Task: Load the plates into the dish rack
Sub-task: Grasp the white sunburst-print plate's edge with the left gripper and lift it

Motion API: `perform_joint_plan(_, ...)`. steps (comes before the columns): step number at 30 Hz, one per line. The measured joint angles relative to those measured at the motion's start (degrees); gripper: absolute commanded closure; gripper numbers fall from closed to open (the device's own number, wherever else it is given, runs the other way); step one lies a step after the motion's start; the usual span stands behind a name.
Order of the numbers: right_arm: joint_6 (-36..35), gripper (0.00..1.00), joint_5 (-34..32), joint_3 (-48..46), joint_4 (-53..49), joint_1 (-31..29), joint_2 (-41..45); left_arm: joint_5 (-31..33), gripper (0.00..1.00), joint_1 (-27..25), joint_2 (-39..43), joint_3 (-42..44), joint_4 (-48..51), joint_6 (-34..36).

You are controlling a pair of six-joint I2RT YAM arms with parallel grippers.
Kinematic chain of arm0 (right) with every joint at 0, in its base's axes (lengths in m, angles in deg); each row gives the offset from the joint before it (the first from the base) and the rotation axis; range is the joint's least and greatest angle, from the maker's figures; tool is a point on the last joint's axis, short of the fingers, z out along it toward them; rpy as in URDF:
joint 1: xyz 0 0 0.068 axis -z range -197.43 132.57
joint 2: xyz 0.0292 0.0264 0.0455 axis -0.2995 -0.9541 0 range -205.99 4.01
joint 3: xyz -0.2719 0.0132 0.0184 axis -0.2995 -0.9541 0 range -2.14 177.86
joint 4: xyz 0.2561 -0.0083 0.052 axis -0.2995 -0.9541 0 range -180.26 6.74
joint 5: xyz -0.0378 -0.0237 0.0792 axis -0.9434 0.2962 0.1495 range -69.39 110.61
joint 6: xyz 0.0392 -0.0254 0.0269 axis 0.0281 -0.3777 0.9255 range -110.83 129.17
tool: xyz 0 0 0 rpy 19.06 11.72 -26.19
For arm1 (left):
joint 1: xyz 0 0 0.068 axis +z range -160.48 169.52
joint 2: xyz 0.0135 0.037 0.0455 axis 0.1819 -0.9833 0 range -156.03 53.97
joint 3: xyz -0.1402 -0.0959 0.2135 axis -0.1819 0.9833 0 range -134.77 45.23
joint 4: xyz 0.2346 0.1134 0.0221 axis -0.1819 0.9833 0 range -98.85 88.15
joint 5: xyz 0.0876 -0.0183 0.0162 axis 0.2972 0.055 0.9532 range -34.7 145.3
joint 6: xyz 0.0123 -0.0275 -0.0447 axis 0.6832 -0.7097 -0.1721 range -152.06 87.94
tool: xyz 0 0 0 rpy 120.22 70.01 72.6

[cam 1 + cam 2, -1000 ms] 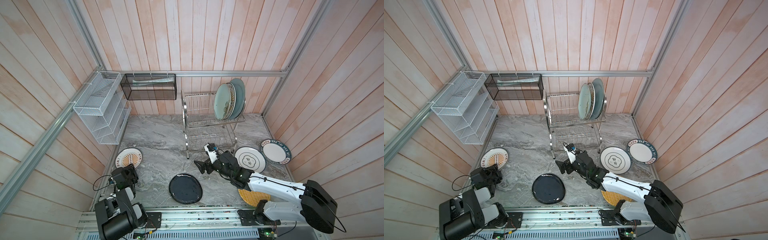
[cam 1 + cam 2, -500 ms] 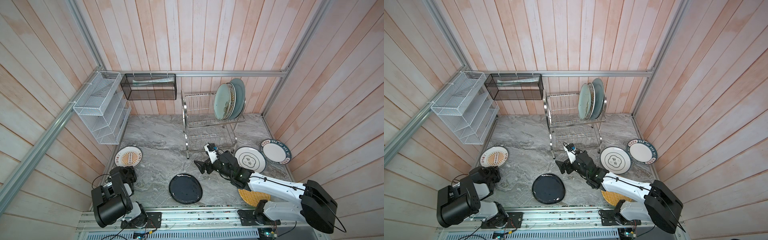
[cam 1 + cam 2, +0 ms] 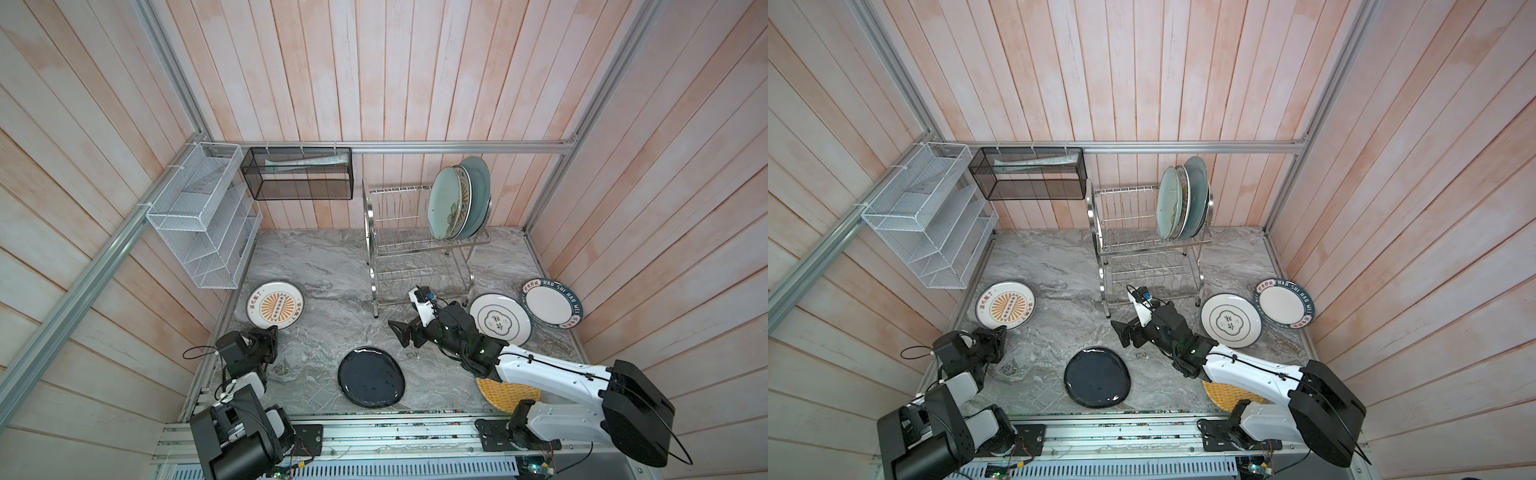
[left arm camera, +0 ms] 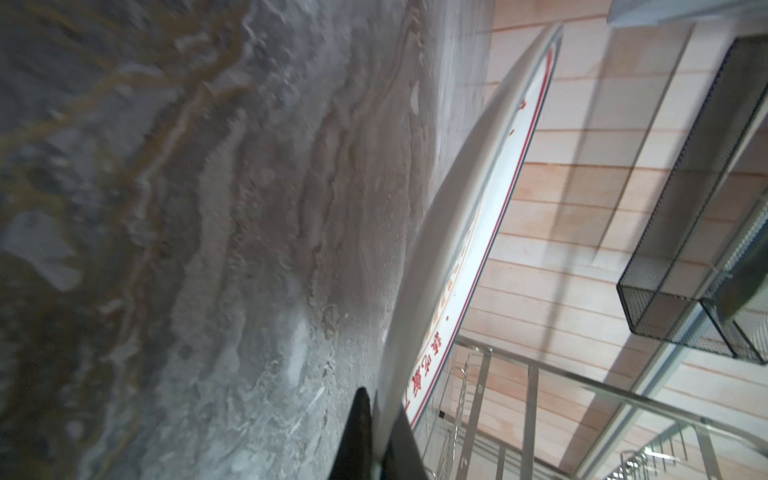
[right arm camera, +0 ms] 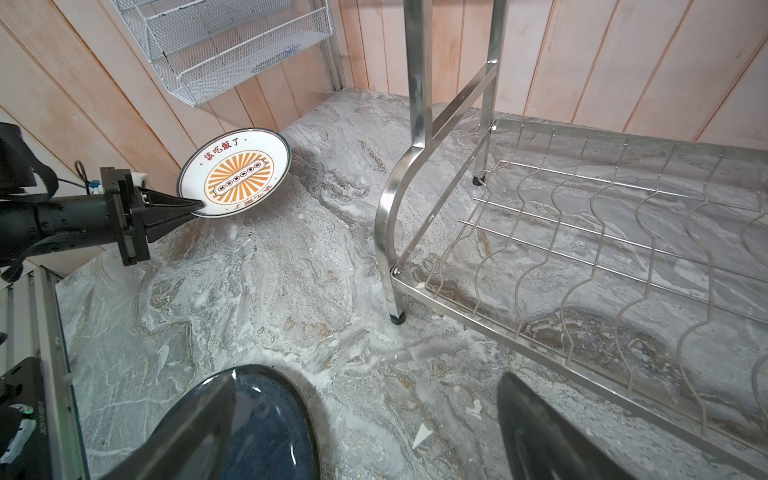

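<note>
An orange-sunburst plate [image 3: 275, 305] [image 3: 1005, 305] [image 5: 235, 172] [image 4: 457, 232] is held up over the left of the marble table, its far edge tilted up. My left gripper [image 3: 272, 330] [image 3: 1003, 330] [image 5: 199, 205] [image 4: 376, 415] is shut on its near rim. My right gripper [image 3: 405, 336] [image 3: 1127, 334] [image 5: 368, 386] hangs open and empty between the dark navy plate [image 3: 371, 376] [image 5: 266, 419] and the dish rack [image 3: 415, 253] [image 5: 582, 232]. Three plates stand in the rack's upper tier, the pale green flowered one [image 3: 444, 208] in front. Its lower tier is bare.
Two white lettered plates [image 3: 500, 322] [image 3: 550, 303] lie at the right, the far one leaning on the wall. A yellow woven plate [image 3: 507, 395] lies partly under the right arm. A white mesh organiser [image 3: 203, 220] and a black mesh basket [image 3: 299, 178] hang at the back left.
My left gripper has reached forward and shut on the sunburst plate's near rim. The plate has shifted a little back and right and now tilts. The right arm has not moved.
</note>
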Motion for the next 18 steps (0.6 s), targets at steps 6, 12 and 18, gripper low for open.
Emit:
perform_joint_plan(6,0.07,0.02,-1.03,-0.15,0.0,0.0,0.44,-7.17,1.0,-4.46,5.86,-6.21,6.19,5.42)
perform_joint_plan(12,2.05,0.02,0.44,-0.76,-0.48,2.54,2.58,-13.44,1.0,-9.92,9.07,-13.4,11.69,11.87)
perform_joint_plan(18,6.56,0.02,5.44,-0.76,-4.59,8.85,10.01,-17.2,1.0,-18.45,9.66,-17.86,18.47,19.23)
